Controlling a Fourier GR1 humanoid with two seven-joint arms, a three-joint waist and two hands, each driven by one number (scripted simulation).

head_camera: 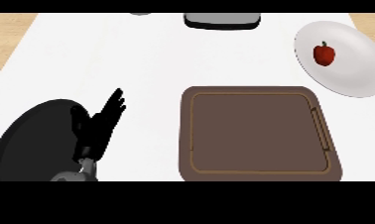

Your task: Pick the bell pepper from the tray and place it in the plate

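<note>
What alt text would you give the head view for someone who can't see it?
A red pepper sits on a white plate at the right, beyond the empty brown tray in the middle. The left hand rests open at lower left.

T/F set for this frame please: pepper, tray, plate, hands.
1. The pepper lies on the plate. True.
2. The pepper sits on the tray. False: it is on the plate, apart from the tray.
3. The left hand is open, at the lower left. True.
4. The right hand grips the pepper. False: no right hand is in view, and nothing touches the pepper.
5. The plate is left of the tray. False: it is up and to the right of it.
</note>
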